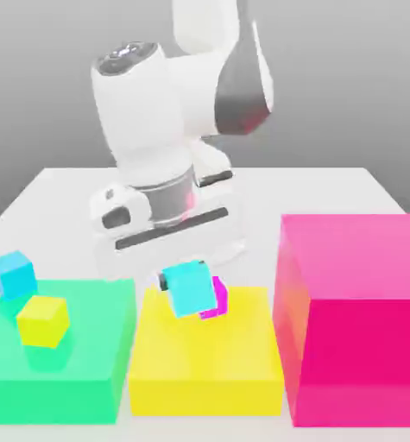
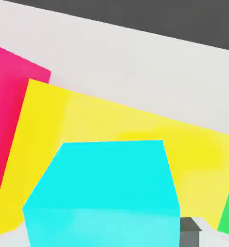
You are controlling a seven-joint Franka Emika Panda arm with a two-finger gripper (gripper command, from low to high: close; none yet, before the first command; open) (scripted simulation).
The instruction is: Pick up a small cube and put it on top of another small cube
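Cyan and plain, the small cube (image 1: 187,289) hangs low in the centre of the exterior view, tilted, clamped in the tool (image 1: 189,278) of the white robot arm (image 1: 169,112); in the hand view the same cube (image 2: 104,193) takes up the lower middle of the frame, with a dark grey fingertip (image 2: 189,231) at its lower right corner. Just behind and to the right of it in the exterior view, the small magenta-purple cube (image 1: 216,299) rests on the wide flat yellow block (image 1: 204,358), mostly hidden by the held cube. The pickup looks done, and the carry seems nearly finished too. What is left, by my reading, is to level the cyan cube squarely over the magenta one, lower it and let go. At centre left, a second small cyan cube (image 1: 12,274) and a small yellow cube (image 1: 43,320) sit on the flat green block (image 1: 87,363), while a huge pink cube (image 1: 355,319) fills the right side on the pale tabletop (image 1: 312,186).
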